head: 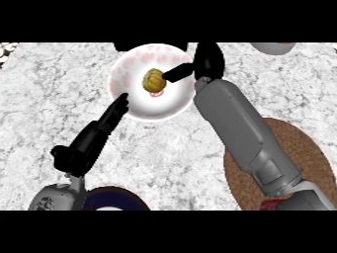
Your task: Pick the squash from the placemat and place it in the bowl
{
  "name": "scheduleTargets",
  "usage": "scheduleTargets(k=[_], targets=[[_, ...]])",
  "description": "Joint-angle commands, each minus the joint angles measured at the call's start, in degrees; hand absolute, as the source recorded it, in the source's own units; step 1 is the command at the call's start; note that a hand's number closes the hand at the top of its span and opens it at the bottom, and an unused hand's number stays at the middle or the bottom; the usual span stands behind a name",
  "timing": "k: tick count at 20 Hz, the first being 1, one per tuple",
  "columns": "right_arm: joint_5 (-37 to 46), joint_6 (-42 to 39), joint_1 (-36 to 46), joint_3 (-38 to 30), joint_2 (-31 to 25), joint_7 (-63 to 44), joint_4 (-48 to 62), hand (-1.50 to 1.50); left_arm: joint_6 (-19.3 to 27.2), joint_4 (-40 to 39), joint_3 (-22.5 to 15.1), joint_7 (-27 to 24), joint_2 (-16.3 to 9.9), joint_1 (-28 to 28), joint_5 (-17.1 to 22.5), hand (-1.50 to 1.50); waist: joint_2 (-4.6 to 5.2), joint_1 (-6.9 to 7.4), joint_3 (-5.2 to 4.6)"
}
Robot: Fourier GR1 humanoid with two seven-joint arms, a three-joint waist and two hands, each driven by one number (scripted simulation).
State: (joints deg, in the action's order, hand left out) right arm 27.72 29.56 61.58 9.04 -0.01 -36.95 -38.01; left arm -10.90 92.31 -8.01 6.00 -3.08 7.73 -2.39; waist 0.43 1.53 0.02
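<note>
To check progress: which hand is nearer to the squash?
Right. The right hand reaches over the bowl, a finger almost touching the squash. The left hand is outside the bowl's near-left rim.

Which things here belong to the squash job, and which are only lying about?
Belong to the job: squash, lying in the bowl; brown placemat; right hand over the bowl.

Lying about: dark blue dish at the lower edge; grey object at the top edge; left hand, open.

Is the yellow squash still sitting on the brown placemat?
No, the squash is inside the white bowl, away from the brown placemat, with the right hand beside it.
</note>
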Motion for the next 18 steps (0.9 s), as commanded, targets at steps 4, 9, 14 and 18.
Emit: scheduleTargets(k=[4, 9, 14, 18], targets=[[-0.51, 14.37, -1.13, -6.59, -1.83, 0.08, -3.77, -1.50, -0.89, -0.71, 1.67, -1.47, -1.29, -1.85, 0.80, 0.00, -0.42, -1.18, -0.02], [-5.81, 13.19, -12.99, -9.38, -3.00, 2.69, -13.19, -1.50, -2.01, -2.16, 3.59, -4.33, -2.79, -3.09, 1.48, 0.00, -0.68, -2.31, -0.01], [-8.26, 13.33, -27.01, -10.47, -5.74, 5.27, -25.16, -1.50, 0.89, 2.78, 0.69, -0.66, -0.01, -5.38, -0.31, 0.00, -1.12, -3.11, 0.02], [-8.92, 14.55, -38.76, -10.03, -5.94, 6.57, -36.51, -1.50, 2.12, 0.23, 0.07, -1.43, 1.04, -3.60, -2.15, 0.00, -0.82, -2.92, -0.01]])
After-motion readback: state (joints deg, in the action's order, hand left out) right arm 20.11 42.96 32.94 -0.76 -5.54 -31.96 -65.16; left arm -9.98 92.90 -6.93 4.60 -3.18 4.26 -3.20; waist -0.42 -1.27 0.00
